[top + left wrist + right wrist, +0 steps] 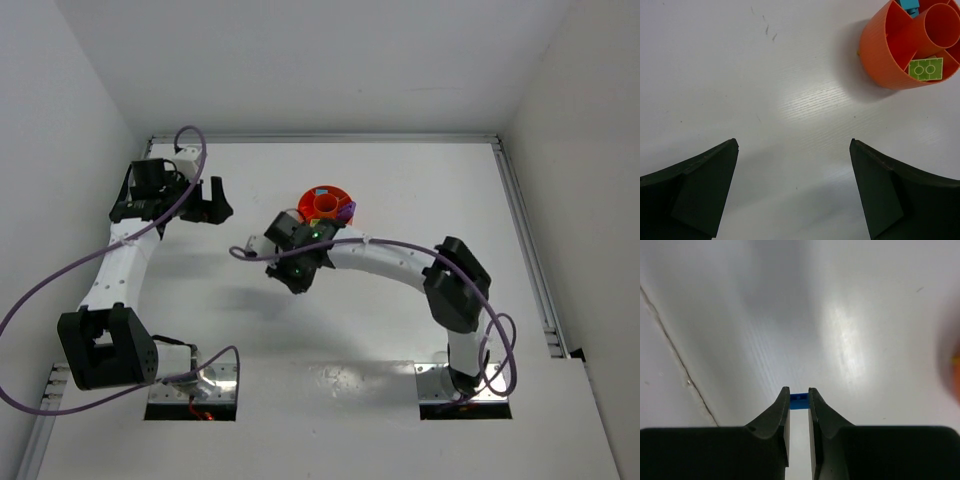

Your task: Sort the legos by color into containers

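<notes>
A white table point(400, 180) stands between plain white walls point(60, 90), with a metal rail point(528, 250) down its right edge and soft glare on its top. The left gripper point(794, 143) gapes wide over bare surface, a few faint scratches point(767, 27) beyond it. The right gripper point(799, 391) pinches 1 blue lego point(799, 401) near a thin seam point(675, 352). The orange tray point(880, 50) sits mid-table, with 1 yellow-green lego point(926, 69) in 1 wedge and 1 teal lego point(911, 6) in another.
</notes>
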Motion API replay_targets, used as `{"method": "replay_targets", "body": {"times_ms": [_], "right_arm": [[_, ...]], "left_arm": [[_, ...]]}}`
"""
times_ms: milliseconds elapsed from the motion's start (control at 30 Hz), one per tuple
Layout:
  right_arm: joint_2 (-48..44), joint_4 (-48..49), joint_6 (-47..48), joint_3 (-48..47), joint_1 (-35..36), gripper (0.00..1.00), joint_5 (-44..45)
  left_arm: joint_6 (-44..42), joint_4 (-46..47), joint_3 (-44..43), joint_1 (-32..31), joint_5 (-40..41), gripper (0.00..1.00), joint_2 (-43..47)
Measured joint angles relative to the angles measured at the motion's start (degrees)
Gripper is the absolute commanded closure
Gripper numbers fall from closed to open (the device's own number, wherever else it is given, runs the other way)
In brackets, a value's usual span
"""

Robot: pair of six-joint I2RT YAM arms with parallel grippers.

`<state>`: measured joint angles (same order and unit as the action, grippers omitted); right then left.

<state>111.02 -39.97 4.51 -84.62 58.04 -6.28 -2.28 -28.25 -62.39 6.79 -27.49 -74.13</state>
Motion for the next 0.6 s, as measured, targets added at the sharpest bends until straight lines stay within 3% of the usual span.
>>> {"method": "replay_targets", "body": {"times_ms": [267,600], "right_arm": [[0.1,-1.0,-1.7,-17.8,-8.3,0.93,-1.5],[11.0,-3.8,-3.2,-35.5,-24.0,0.93,-1.9]], "left_arm": [[0.0,0.0,0.0,-0.1,0.1,0.0,0.0],[-0.3,0.0,0.0,-0.1,0.1,0.0,-0.1]]}}
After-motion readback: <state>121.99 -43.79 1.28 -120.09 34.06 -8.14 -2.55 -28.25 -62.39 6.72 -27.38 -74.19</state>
